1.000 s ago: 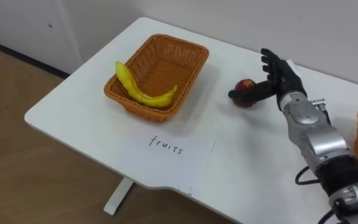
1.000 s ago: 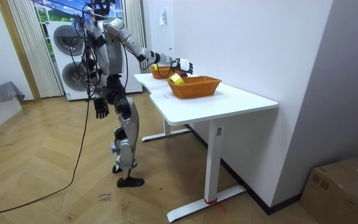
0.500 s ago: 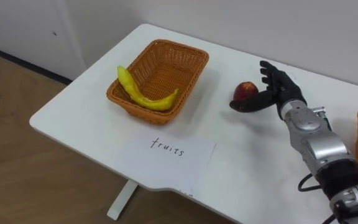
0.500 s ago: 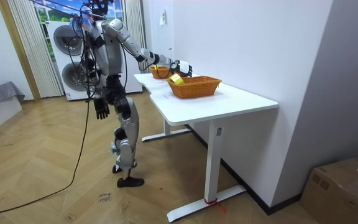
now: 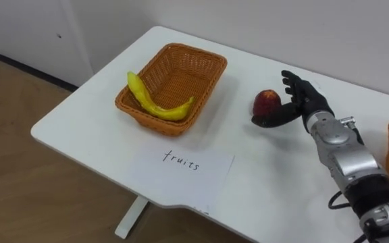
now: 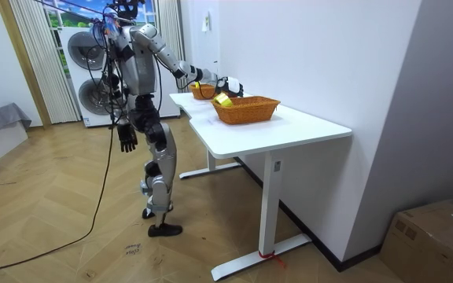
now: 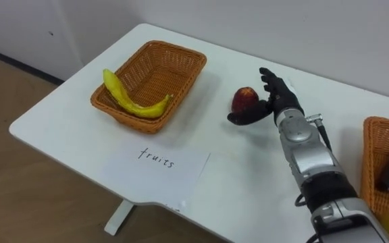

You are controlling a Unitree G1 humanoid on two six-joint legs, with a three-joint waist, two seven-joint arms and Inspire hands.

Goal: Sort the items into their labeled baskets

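Your right hand (image 5: 302, 100) is open beside the apple (image 5: 265, 102). The thumb is hooked round its near underside and the fingers stand spread clear of it to the right, so the fruit is not yet gripped. It still rests on the tabletop (image 5: 262, 169).

The line that matters runs leftward from that hand. The fruit basket (image 5: 211, 86) lies to the robot's left of the apple, about level with it across the tabletop, with a strip of bare white surface between them. The apple is already on the side of the hand that faces the basket, so the carry should be a plain sideways sweep to the left, with no reach round anything.

The basket's long axis runs away from you, slanting slightly right. A banana (image 5: 150, 102) lies along its near left part, one end propped up over the rim, so the far right half looks the freer place to drop into.

A paper label (image 5: 181, 162) lies in front of the basket, and the second basket (image 7: 373, 162) sits off at the right edge.

The left hand (image 6: 127, 140) hangs by the robot's side in the room view, well away from the tabletop, so this move belongs to the right.
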